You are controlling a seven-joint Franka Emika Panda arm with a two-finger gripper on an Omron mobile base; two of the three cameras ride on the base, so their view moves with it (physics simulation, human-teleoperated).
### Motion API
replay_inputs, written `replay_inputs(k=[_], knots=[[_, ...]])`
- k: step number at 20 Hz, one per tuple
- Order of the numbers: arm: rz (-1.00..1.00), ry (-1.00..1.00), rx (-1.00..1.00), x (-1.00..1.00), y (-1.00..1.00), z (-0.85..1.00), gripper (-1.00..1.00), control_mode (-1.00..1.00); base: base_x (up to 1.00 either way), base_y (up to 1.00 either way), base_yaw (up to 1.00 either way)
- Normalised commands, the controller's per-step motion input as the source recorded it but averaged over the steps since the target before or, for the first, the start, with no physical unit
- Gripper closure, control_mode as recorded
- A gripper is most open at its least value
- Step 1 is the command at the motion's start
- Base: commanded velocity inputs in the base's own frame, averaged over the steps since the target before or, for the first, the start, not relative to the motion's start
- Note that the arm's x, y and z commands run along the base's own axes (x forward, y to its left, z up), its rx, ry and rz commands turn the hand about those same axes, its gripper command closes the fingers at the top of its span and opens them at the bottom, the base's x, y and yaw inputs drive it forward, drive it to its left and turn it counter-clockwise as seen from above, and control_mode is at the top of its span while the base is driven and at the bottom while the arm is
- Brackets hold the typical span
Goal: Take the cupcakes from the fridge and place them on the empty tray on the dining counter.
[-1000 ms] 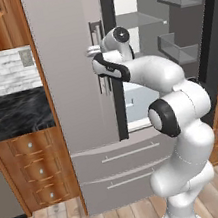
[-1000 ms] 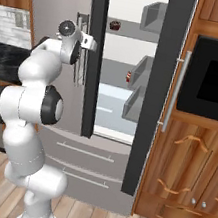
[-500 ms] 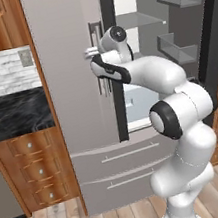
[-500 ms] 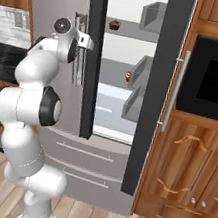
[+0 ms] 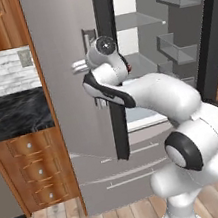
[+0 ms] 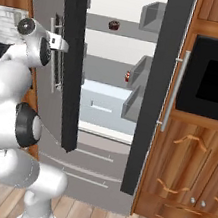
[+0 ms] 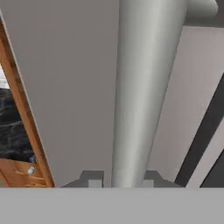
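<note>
Two tool (image 7: 119, 180) fingers pinching the fridge (image 5: 67, 62) door handle (image 7: 142, 87), both doors partly ajar

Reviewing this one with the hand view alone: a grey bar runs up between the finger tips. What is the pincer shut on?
Observer: The pincer is shut on the long bar handle of the fridge's left door.
Operator: Is the other door open?
Observer: Yes, the right door stands open, with bins on its inner side.
Operator: Any cupcakes inside?
Observer: The chocolate cupcake sits on an upper shelf, and the red-topped cupcake on a shelf lower down.
</note>
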Motion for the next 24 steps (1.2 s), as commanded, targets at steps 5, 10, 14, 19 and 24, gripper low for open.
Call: replay_inputs(k=[5, 10, 14, 19, 24], knots=[[0.13, 0.00, -0.05, -0.97, 0.97, 0.03, -1.00, -1.00, 0.00, 0.00, 0.00], [0.14, -0.02, -0.01, -1.00, 0.01, 0.54, -1.00, -1.00, 0.00, 0.00, 0.00], [-0.01, 0.00, 0.00, -0.84, -0.96, 0.50, -1.00, -1.00, 0.00, 0.00, 0.00], [0.00, 0.00, -0.01, -0.44, -1.00, 0.00, -1.00, -1.00, 0.00, 0.00, 0.00], [0.04, 0.00, -0.01, -0.13, -0.51, -0.01, -1.00, -1.00, 0.00, 0.00, 0.00]])
